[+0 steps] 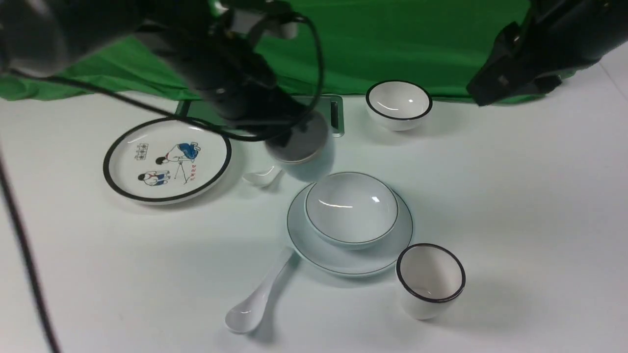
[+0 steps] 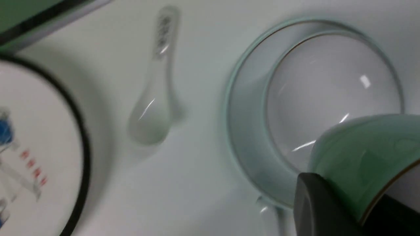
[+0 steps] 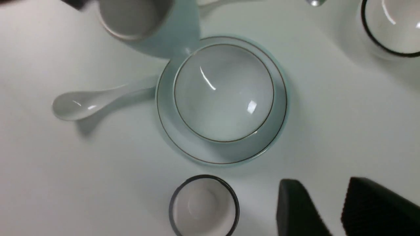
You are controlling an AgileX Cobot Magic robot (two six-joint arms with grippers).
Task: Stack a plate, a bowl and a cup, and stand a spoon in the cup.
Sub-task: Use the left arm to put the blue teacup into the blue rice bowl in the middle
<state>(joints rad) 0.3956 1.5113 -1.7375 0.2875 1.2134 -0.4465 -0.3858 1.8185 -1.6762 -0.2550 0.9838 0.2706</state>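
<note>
I see a white table (image 1: 515, 196) carrying the plate (image 1: 353, 261), spoon (image 1: 255, 299), black-rimmed cup (image 1: 431, 282), white bowl (image 1: 398, 104), cartoon plate (image 1: 211, 162) and small spoon (image 1: 261, 177), green cloth (image 1: 392, 44) along its far edge.

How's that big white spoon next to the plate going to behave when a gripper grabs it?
The spoon looks glazed and glossy, so probably stiff but slippery in a grip. Its handle slopes up to the plate rim, so a push may pivot it. Likely ceramic: could chip if dropped.

Blurred cup (image 1: 308, 159), partly behind left arm (image 1: 230, 78)
</note>
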